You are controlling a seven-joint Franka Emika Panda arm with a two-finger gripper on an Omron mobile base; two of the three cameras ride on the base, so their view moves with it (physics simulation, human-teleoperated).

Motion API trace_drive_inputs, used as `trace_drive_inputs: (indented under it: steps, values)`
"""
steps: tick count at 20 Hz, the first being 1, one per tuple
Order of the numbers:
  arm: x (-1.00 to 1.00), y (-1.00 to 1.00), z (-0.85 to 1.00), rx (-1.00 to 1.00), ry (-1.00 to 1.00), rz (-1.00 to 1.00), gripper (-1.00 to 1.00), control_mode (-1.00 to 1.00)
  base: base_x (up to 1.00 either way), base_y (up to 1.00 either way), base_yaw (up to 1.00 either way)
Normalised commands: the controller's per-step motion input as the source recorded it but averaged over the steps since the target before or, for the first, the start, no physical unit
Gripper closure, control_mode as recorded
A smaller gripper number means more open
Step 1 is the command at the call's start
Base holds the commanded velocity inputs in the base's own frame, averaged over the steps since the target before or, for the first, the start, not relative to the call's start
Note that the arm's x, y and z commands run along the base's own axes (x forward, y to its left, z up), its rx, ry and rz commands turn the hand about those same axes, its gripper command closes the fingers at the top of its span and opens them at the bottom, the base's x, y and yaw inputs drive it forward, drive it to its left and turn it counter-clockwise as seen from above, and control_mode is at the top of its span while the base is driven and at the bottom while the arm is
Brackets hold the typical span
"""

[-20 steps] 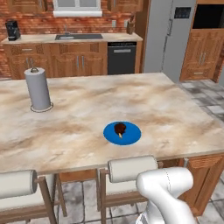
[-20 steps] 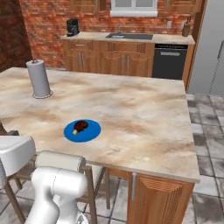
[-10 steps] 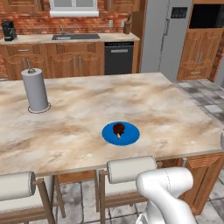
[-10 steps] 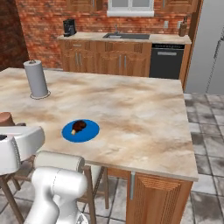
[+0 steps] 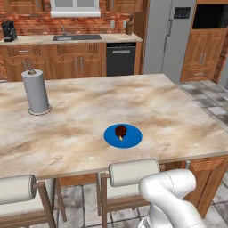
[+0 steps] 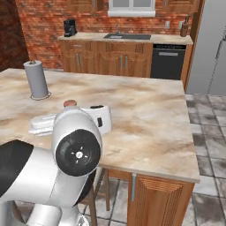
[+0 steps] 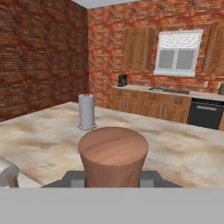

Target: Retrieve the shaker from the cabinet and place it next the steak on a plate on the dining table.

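My gripper is shut on the reddish-brown shaker, which stands upright between the fingers well above the dining table. In the right base view the shaker's top peeks above my arm's big white joint, over the near left part of the table; the arm hides the plate there. In the left base view the blue plate lies near the table's front edge with the dark steak on it. The cabinet is out of view.
A tall grey paper towel roll stands at the table's far left. Two cream cushioned stools sit at the near edge. Behind are a counter with a sink, a dishwasher and a fridge.
Both base views have shifted with the base. The arm has swung up in front of the right base camera with the shaker and now covers the plate there.
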Motion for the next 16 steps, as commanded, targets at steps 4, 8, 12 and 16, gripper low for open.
trace_drive_inputs:
  steps: [4, 8, 12, 16]
  values:
    - [0.50, -0.29, -0.54, -0.01, -0.01, 0.40, 1.00, -1.00, 0.00, 0.00, 0.00]
    - [0.62, -0.11, -0.63, 0.00, 0.01, 0.35, 1.00, -1.00, 0.00, 0.00, 0.00]
    - [0.60, 0.00, -0.51, -0.03, 0.11, 0.22, 1.00, -1.00, 0.00, 0.00, 0.00]
    - [0.68, 0.00, -0.39, -0.09, 0.15, 0.10, 1.00, -1.00, 0.00, 0.00, 0.00]
